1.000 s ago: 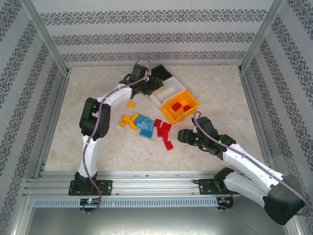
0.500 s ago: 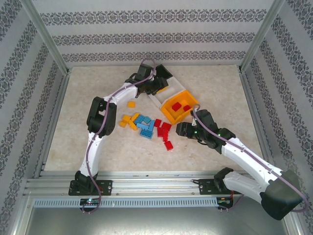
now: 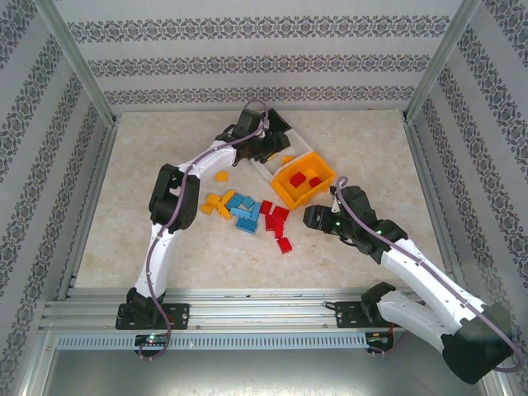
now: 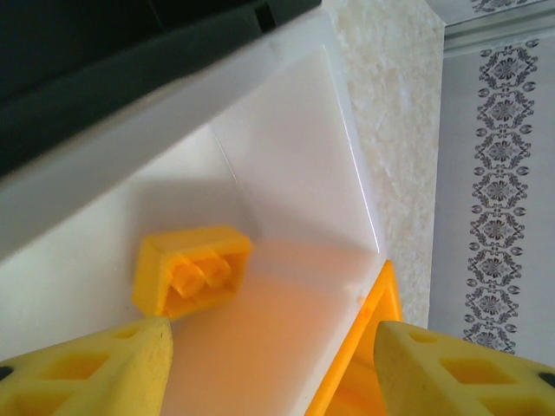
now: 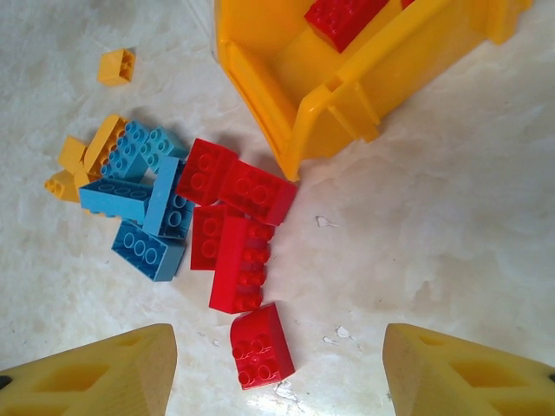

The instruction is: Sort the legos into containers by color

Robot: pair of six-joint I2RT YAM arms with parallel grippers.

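1. the left fingers were apart and empty, just above the white bin. one yellow brick lay inside, with its hollow underside turned to the camera.
2. if these fingers rose at a slant, i think one could hook the thin rim. as the bins are joined in a row, all of them would then move.
3. the right fingers were also apart and held nothing. they hung over the red bricks on the desk, just beside the orange bin, which held other red ones.
4. the red bricks touched each other and the blue bricks. closing there could probably catch two at once, or push a blue one aside.
5. the rounded red piece lay a little apart from the others. its curved top might slip out from flat fingers.
6. the front of the orange bin was low and slanted, so a brick released at its edge could bounce out.
7. the bricks looked hard and glossy, with studs on top. the bins were smooth, thin plastic. the desk was pale and marbled, with small chipped marks.
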